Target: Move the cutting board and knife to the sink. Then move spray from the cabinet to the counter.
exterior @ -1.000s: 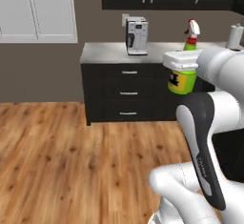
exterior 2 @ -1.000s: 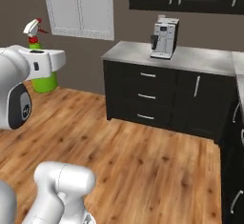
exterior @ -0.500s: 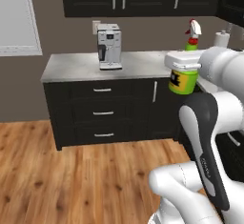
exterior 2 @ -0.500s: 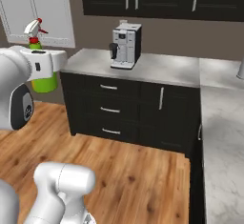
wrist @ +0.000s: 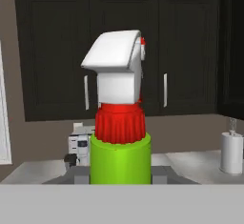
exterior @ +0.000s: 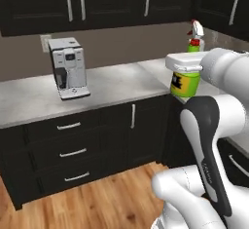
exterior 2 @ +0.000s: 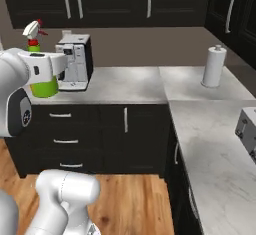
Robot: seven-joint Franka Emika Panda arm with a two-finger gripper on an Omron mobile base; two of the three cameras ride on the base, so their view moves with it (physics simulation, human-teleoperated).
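Observation:
The spray [exterior: 185, 83] is a green bottle with a yellow label, a red collar and a white nozzle. It stands upright in the air, above and in front of the marble counter [exterior: 113, 85]. My gripper [exterior: 185, 63] is shut on the bottle's upper body. From the other side, the spray [exterior 2: 44, 87] and gripper [exterior 2: 43, 67] hang before the coffee machine. In the hand view the spray [wrist: 121, 156] rises right between the fingertips [wrist: 77, 174]. The cutting board, knife, sink and tall cabinet are out of view.
A silver coffee machine [exterior: 69, 67] stands on the counter's left run. A white paper-towel roll [exterior 2: 213, 66] stands in the corner, and a grey appliance [exterior 2: 248, 128] sits on the right run. Black drawers [exterior: 73, 152] sit below and black upper cupboards [exterior: 112, 1] above.
The whole picture has shifted: the base has driven closer to the corner counter, and the coffee machine now sits further left and larger. The spray stays held in the gripper.

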